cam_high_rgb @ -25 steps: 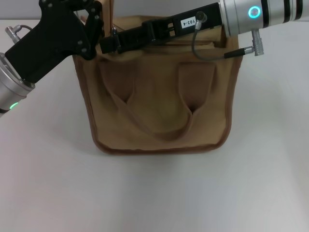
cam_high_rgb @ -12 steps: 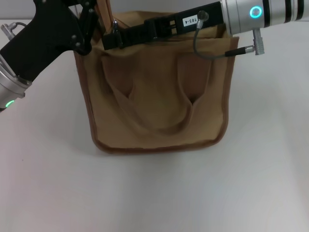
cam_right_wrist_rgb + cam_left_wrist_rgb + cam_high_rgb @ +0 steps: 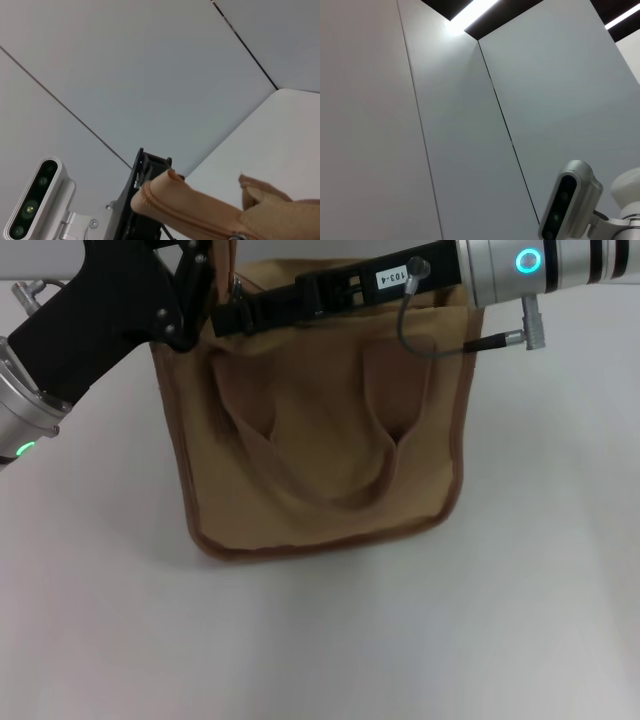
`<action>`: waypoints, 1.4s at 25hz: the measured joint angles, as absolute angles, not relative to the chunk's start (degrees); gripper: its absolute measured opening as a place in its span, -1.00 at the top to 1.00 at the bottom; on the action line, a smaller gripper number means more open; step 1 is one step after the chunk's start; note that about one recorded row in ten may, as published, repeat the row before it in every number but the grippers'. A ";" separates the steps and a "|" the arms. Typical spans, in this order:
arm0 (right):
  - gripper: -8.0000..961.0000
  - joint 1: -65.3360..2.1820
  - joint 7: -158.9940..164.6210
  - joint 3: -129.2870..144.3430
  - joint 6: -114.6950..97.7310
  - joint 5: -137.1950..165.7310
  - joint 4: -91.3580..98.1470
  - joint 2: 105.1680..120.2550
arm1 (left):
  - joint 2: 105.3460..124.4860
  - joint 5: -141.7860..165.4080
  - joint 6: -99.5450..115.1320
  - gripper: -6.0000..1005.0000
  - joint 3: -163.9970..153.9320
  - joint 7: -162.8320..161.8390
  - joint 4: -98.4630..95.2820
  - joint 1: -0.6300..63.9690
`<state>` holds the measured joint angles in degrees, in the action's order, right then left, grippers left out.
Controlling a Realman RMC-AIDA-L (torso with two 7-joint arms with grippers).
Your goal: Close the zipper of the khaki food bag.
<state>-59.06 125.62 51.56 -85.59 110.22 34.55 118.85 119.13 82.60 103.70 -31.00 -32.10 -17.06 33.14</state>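
The khaki food bag (image 3: 330,450) stands mid-table with its looped handle hanging down the front. My left gripper (image 3: 195,295) is at the bag's top left corner, shut on the tan fabric end of the zipper (image 3: 200,212). In the right wrist view this fabric end sticks out of the black left gripper (image 3: 142,187). My right gripper (image 3: 228,318) reaches across the bag's top from the right. Its fingers are open at the small silver pull tab (image 3: 237,283) near the left end. The bag's top face is mostly hidden behind the right arm.
White table (image 3: 320,640) surrounds the bag, with open room in front and on both sides. The right arm's grey cable (image 3: 430,350) loops over the bag's upper right. The left wrist view shows wall panels, ceiling lights and the right arm's wrist camera (image 3: 567,205).
Both grippers have shifted slightly toward the far side with the bag's top. The bag's lower right corner has drawn inward and risen a little.
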 joint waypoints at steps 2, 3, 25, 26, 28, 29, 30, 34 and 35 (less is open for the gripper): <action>-0.42 -59.02 125.80 51.56 -85.47 110.23 35.00 118.94 | 119.14 82.55 103.73 0.92 -31.22 -32.16 -17.06 33.23; -0.42 -59.01 125.92 51.56 -85.35 110.24 35.11 118.96 | 119.15 82.53 103.74 0.92 -31.27 -32.16 -17.06 33.26; 0.41 -58.75 125.81 51.50 -84.35 110.33 35.24 119.00 | 119.18 82.58 103.82 0.92 -31.14 -32.35 -17.05 33.49; 0.43 -58.65 125.43 51.50 -84.40 110.30 35.25 119.00 | 119.18 82.60 103.86 0.92 -31.13 -32.35 -17.04 33.49; 0.45 -58.39 124.84 51.51 -84.55 110.21 35.43 119.00 | 119.18 82.62 103.96 0.92 -31.21 -32.34 -17.05 33.49; 0.46 -58.33 124.72 51.51 -84.62 110.20 35.53 119.00 | 119.18 82.62 103.96 0.92 -31.23 -32.34 -17.05 33.49; 0.47 -58.30 124.66 51.51 -84.69 110.19 35.63 119.00 | 119.18 82.62 103.96 0.92 -31.25 -32.34 -17.05 33.52; 0.51 -58.19 124.65 51.50 -85.08 110.21 35.84 119.00 | 119.18 82.61 103.83 0.92 -31.08 -32.34 -17.05 33.52; 0.52 -58.13 124.64 51.50 -85.21 110.22 35.93 119.00 | 119.18 82.62 103.82 0.92 -31.03 -32.34 -17.05 33.52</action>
